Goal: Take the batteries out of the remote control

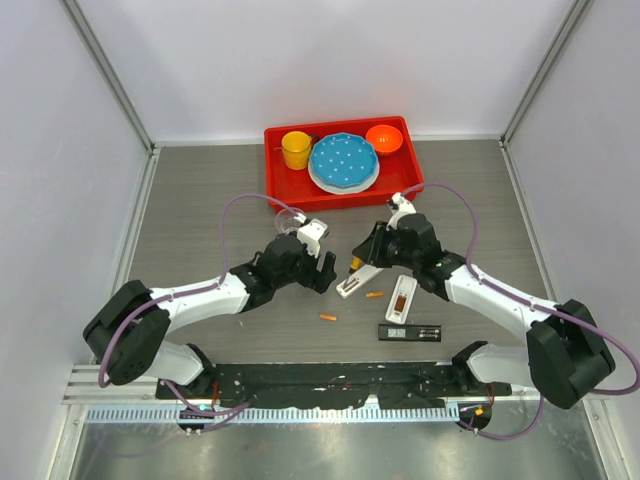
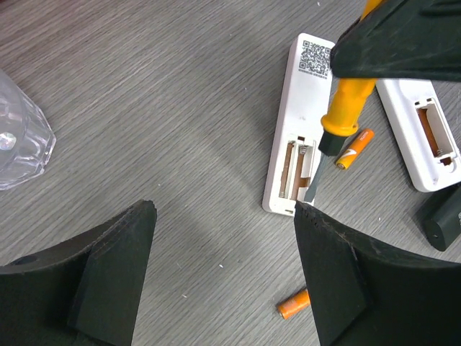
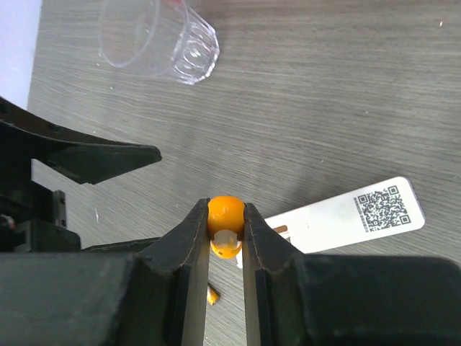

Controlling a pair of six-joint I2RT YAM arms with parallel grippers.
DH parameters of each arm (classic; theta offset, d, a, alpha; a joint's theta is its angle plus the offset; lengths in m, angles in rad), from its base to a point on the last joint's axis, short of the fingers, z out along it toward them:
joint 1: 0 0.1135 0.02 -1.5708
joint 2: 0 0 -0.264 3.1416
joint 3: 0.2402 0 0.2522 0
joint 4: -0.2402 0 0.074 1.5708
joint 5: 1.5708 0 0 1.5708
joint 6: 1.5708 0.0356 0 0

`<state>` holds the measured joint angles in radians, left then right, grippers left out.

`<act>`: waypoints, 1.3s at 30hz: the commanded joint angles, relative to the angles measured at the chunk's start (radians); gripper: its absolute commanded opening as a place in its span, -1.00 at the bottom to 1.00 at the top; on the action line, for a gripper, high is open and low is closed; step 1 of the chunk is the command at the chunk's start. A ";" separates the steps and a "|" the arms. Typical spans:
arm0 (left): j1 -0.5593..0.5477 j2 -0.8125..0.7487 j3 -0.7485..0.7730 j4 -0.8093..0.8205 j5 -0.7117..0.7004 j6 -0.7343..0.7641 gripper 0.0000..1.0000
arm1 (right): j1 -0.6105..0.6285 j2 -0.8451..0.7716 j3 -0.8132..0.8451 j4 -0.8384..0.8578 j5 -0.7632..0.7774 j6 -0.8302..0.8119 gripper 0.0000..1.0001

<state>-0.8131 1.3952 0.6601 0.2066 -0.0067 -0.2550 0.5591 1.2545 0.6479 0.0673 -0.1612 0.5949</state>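
Though left claw (image 2: 223, 207) wide apart, right claw (image 3: 225, 210) tight on screwdriver (image 2: 346, 108); two loose batteries (image 1: 328, 317), long axes roughly left-right

Red tray (image 1: 283, 186) holds yellow cup (image 1: 296, 149), blue plate (image 1: 343, 161), orange bowl (image 1: 383, 138); clear glass (image 2: 18, 140) stands apart.

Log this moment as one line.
right tool: shut on screwdriver | screwdriver tip: at open battery slot of white remote | left tool: open, empty | loose batteries: two on table

The tabletop (image 2: 144, 86) is showing a matt grey wood grain, and the white remote (image 2: 295, 108) is looking like smooth plastic. The screwdriver (image 2: 344, 112) is showing a glossy orange handle above a dull metal blade, and the clear cup (image 2: 18, 137) is glinting.
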 commanded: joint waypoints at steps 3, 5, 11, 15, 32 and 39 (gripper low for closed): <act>0.005 0.011 0.024 0.028 0.066 0.003 0.63 | 0.002 -0.110 0.007 -0.007 0.068 -0.012 -0.98; 0.005 0.021 0.036 0.017 0.097 0.003 0.65 | 0.002 -0.133 -0.004 -0.038 0.100 -0.020 -0.98; -0.027 0.041 0.064 -0.001 0.241 0.049 0.75 | -0.014 -0.283 -0.068 -0.118 0.211 -0.027 -0.98; -0.185 0.106 0.136 -0.077 0.177 0.152 0.82 | -0.048 -0.392 -0.106 -0.158 0.262 -0.035 -0.98; -0.541 0.462 0.470 -0.260 -0.165 0.368 0.86 | -0.245 -0.415 -0.133 -0.219 0.115 -0.079 -0.98; -0.555 0.542 0.535 -0.326 -0.167 0.376 0.65 | -0.271 -0.417 -0.134 -0.222 0.088 -0.090 -0.98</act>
<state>-1.3647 1.9064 1.1561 -0.0605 -0.1452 0.0937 0.3023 0.8570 0.5156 -0.1696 -0.0452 0.5247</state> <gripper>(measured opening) 0.853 0.247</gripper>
